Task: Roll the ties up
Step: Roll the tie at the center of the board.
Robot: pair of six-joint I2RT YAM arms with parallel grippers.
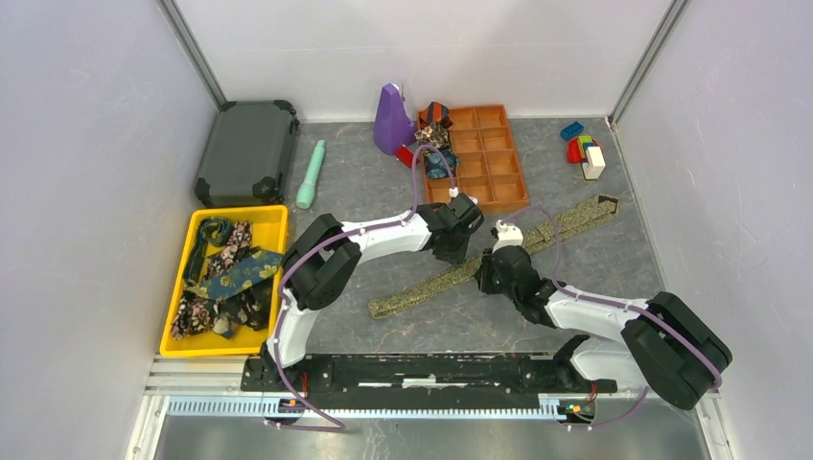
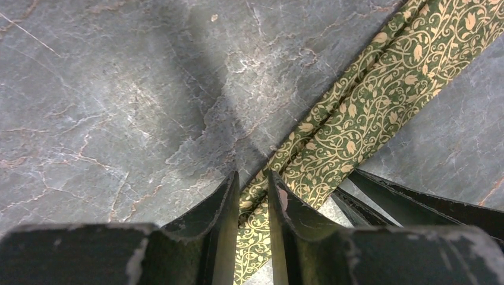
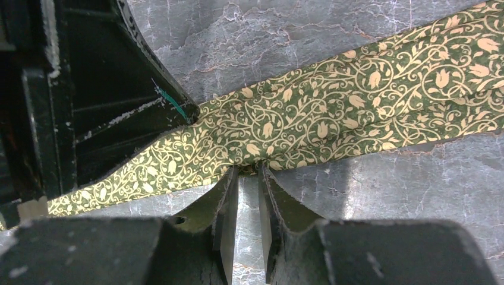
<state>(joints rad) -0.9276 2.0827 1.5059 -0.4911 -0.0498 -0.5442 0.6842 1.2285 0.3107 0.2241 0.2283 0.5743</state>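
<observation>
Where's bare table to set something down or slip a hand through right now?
Bare table shows between the teal cylinder and the orange tray, between that tray and the blocks, and between the tie and the right arm's elbow. Crowded: mid-table, where the left arm faces the right over the tie, and the full yellow bin.

Both end effectors low, jaws narrowly gapped
</observation>
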